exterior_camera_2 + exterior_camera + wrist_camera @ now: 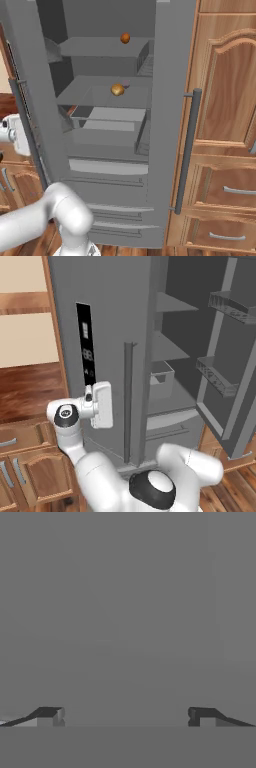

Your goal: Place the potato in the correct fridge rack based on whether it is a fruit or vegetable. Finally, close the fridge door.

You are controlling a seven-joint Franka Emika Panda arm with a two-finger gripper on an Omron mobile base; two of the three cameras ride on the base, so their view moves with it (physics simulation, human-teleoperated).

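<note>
- Potato [117, 89] resting on the fridge rack [75, 90], darker orange-brown item [125, 38] one shelf up
- Gripper [125, 716] spread wide, empty, facing plain grey panel
- Fridge door [227, 356] hanging open

Tan-yellow potato [117, 89], grey fridge rack [80, 90]

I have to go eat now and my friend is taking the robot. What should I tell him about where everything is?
Pincer: open, holding nothing, facing a plain grey surface up close.
Potato: already lying on the fridge rack, second shelf from the top. An orange-brown round item sits on the shelf above.
Done: potato looks stored.
Left: the fridge door is wide open; swing it shut. The hand is out in front of the partly open left door, away from the wide open one.
</note>
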